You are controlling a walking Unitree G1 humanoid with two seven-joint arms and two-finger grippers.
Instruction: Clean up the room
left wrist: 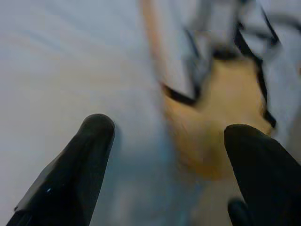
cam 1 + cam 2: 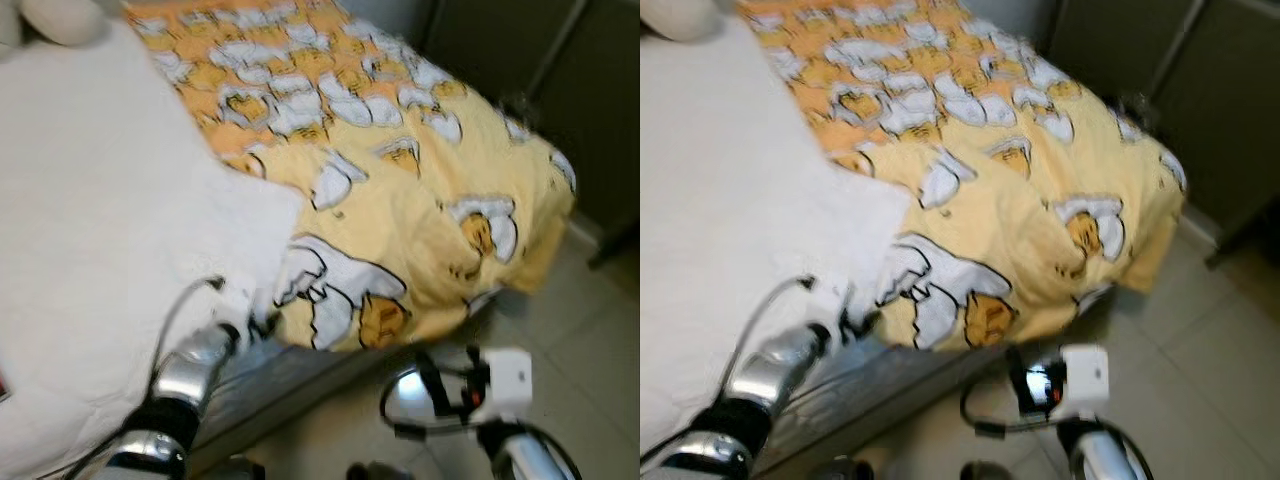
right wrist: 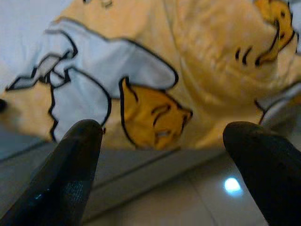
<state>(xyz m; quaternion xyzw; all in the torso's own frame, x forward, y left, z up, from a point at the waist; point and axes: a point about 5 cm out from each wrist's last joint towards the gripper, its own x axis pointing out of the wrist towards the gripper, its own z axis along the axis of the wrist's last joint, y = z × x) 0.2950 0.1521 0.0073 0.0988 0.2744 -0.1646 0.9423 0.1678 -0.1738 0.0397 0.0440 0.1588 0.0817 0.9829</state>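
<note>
A yellow blanket (image 2: 400, 200) printed with white and orange cartoon figures covers the far part of the bed and hangs over its side. A white cover (image 2: 90, 200) lies over the near left part and runs under the blanket's edge. My left gripper (image 1: 169, 127) is open just above the seam where white meets yellow, at the bed's near edge (image 2: 250, 325). Lower on the right, my right gripper (image 3: 162, 129) is open and empty above the floor. It faces the hanging blanket (image 3: 155, 94) a short way off.
The grey side of the bed (image 2: 280, 375) runs below the blanket. Pale floor tiles (image 2: 590, 330) lie to the right. Dark cabinet doors (image 2: 520, 60) stand beyond the bed's far corner. A pale pillow (image 2: 60, 18) sits at the top left.
</note>
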